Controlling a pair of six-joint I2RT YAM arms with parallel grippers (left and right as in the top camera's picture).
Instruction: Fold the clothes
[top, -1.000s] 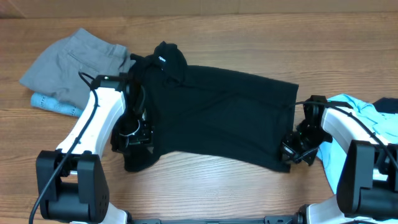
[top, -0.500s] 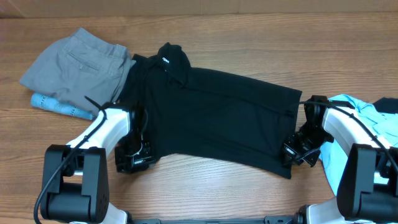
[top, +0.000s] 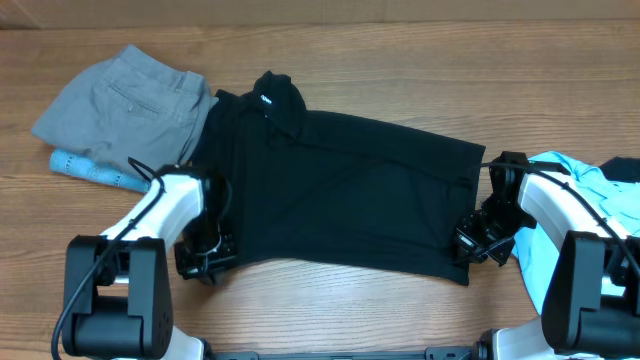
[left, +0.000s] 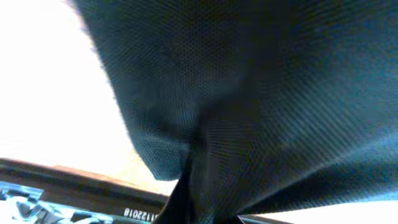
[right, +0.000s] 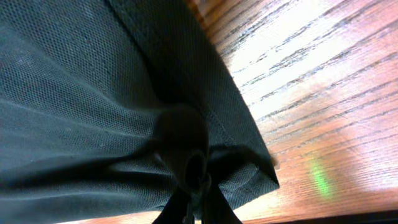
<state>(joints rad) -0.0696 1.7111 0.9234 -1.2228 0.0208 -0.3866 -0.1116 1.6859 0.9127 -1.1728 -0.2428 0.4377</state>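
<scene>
The clothes, a long black garment (top: 340, 190), lie spread across the middle of the table, with a small white logo (top: 266, 98) on the bunched far-left end. My left gripper (top: 205, 256) is at their near-left corner, shut on the fabric. In the left wrist view, black mesh cloth (left: 261, 93) fills the frame and gathers into my left gripper (left: 199, 211). My right gripper (top: 470, 245) is shut on the near-right hem. The right wrist view shows that hem corner (right: 249, 168) puckered into my right gripper (right: 196, 186).
Grey shorts (top: 125, 105) lie at the far left, touching the garment's left edge, with a light-blue printed piece (top: 88, 168) sticking out beneath them. Light-blue cloth (top: 548, 265) lies under the right arm at the right edge. Bare wood (top: 330, 300) runs along the front.
My left gripper slid toward the front-left corner of the garment and shut on it. The loose flap there is now bunched in my left gripper. The right gripper has stayed put.
</scene>
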